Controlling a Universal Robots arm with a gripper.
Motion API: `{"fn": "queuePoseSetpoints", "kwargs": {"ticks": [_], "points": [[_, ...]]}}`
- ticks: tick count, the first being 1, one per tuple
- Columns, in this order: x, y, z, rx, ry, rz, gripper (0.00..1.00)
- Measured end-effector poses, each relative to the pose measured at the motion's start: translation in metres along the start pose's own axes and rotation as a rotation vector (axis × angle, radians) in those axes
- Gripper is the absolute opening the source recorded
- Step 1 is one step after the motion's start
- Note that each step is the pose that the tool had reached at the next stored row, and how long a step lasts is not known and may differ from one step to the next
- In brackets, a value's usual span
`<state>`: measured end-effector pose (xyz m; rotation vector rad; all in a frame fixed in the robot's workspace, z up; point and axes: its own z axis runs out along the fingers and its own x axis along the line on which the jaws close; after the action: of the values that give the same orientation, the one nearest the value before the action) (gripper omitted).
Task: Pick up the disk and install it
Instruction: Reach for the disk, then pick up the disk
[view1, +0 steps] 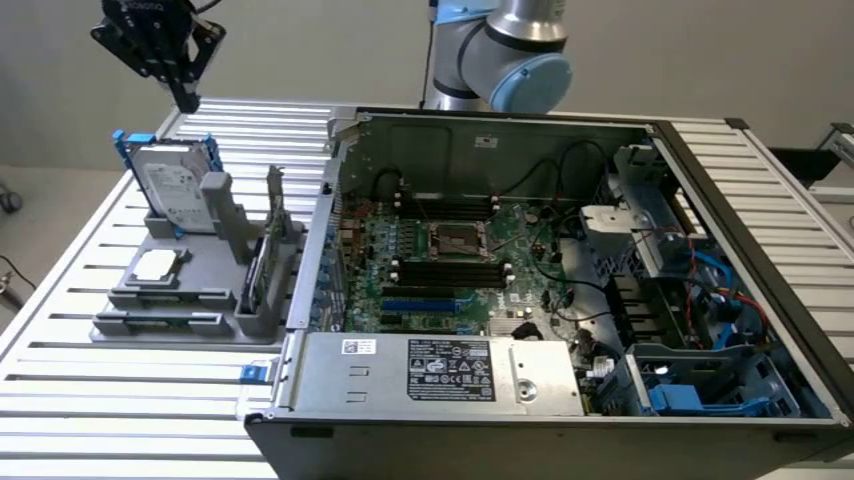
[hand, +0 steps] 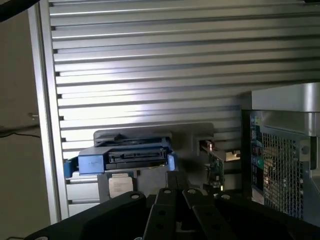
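The disk (view1: 174, 185), a silver hard drive with a white label in a blue carrier, stands upright on its edge in a gray fixture (view1: 167, 300) at the exterior view's left. My gripper (view1: 187, 100) hangs above it and slightly behind, apart from it, with its fingers pointing down, shut and holding nothing. In the wrist view the disk (hand: 127, 157) shows edge-on below, with the dark fingers (hand: 165, 200) drawn together in front of it.
An open computer case (view1: 787, 330) with its motherboard (view1: 454, 260) fills the middle and the exterior view's right. A silver power supply box (view1: 441, 370) sits at its near side. The fixture also carries a small silver chip (view1: 156, 265) and an upright card (view1: 274, 250). Everything rests on a slatted metal table (view1: 80, 400).
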<state>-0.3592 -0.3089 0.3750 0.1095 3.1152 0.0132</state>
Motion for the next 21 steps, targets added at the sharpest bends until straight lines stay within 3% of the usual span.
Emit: {"fn": "queuePoseSetpoints", "kwargs": {"ticks": [6,14,16,21], "points": [[0.028,0.0042,0.0021,0.0129,0.0010,0.000,0.11],[0.057,0.0054,0.0043,0.0252,0.0141,-0.002,0.11],[0.061,0.0054,0.0046,0.0277,0.0176,-0.005,0.11],[0.061,0.0054,0.0046,0.0277,0.0179,-0.005,0.11]]}}
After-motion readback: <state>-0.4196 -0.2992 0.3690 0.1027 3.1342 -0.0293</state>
